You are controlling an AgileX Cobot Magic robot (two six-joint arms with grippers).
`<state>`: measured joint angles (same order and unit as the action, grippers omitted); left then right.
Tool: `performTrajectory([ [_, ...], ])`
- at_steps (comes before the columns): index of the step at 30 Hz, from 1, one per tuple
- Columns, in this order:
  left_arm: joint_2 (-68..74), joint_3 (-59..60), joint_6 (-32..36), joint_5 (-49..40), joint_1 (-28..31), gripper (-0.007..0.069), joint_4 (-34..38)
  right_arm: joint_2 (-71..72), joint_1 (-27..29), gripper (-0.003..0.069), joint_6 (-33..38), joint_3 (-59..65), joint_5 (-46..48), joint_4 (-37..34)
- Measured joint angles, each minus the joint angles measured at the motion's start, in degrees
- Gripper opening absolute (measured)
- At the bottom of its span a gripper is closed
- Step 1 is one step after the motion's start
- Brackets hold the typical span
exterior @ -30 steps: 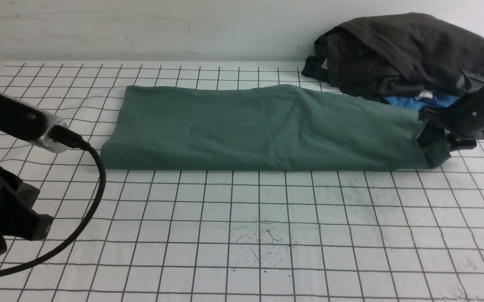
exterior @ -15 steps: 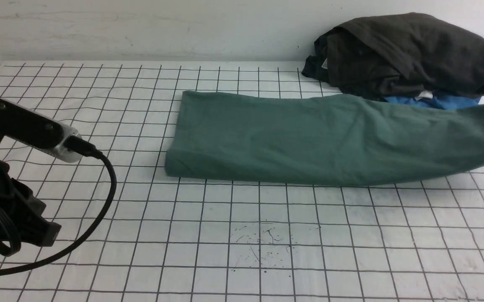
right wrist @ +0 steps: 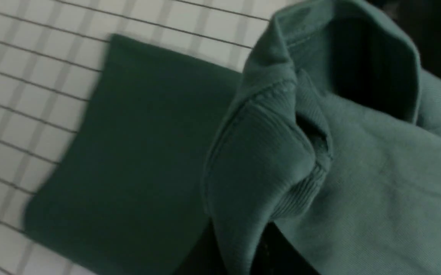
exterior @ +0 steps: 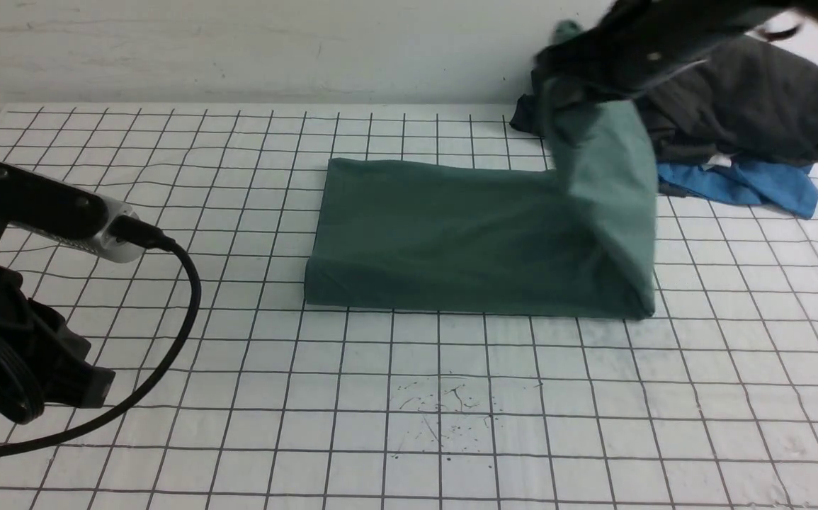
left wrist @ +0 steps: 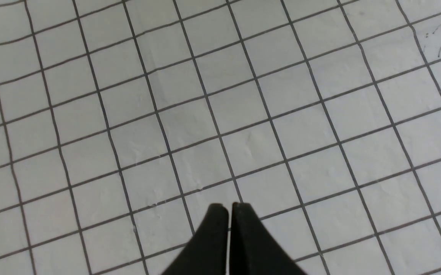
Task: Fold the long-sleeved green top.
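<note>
The green long-sleeved top (exterior: pixel 451 241) lies on the gridded table as a long folded band. Its right end is lifted off the table and rises in a steep fold to my right gripper (exterior: pixel 557 78), high at the back right and blurred. In the right wrist view, ribbed green cloth (right wrist: pixel 281 152) is bunched between the dark fingers of the right gripper (right wrist: pixel 239 244), which is shut on it. The rest of the top (right wrist: pixel 136 152) lies flat below. My left gripper (left wrist: pixel 230 208) is shut and holds nothing, over bare grid at the near left (exterior: pixel 86 386).
A dark charcoal garment (exterior: pixel 756 106) is heaped at the back right against the wall, with a bright blue garment (exterior: pixel 741 180) under its front edge. A black cable (exterior: pixel 182 312) loops from the left arm. The gridded table (exterior: pixel 451 425) has small dark marks near the front middle.
The right gripper shut on the top's right end, dragged the top rightward, then raised that end and swung it up and left. The left arm drifted slightly right.
</note>
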<state>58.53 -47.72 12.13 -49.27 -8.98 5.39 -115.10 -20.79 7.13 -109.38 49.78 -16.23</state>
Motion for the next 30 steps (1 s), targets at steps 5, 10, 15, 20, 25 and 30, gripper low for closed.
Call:
performTrajectory([
  [5, 0.0, 0.0, -0.1, 0.0, 0.0, -0.0007, 0.0, -9.1, -9.1, 0.0021, 0.1, 0.0, -12.3, -2.8],
  [10, 0.0, 0.0, -0.1, 0.1, 0.0, -0.0007, 0.1, -16.8, -10.7, 0.0031, -0.6, -5.9, -15.1, -5.7],
  [15, 0.0, 0.0, -0.1, 0.5, 0.0, -0.0007, 1.2, -21.7, -10.7, 0.0118, -0.7, -15.5, -12.7, -8.0],
  [20, 0.0, 0.0, -0.1, 1.2, 0.0, -0.0007, 2.0, -22.4, -10.7, 0.0283, -0.8, -17.7, -9.8, -8.1],
  [25, 0.0, 0.0, -0.1, 1.2, 0.0, -0.0007, 2.0, -21.9, -10.7, 0.0347, -0.8, -17.8, -8.1, -4.6],
  [30, 0.0, 0.1, -0.1, 1.4, 0.0, -0.0007, 2.2, -23.4, -11.3, 0.0218, -0.8, -18.0, -6.5, -2.4],
])
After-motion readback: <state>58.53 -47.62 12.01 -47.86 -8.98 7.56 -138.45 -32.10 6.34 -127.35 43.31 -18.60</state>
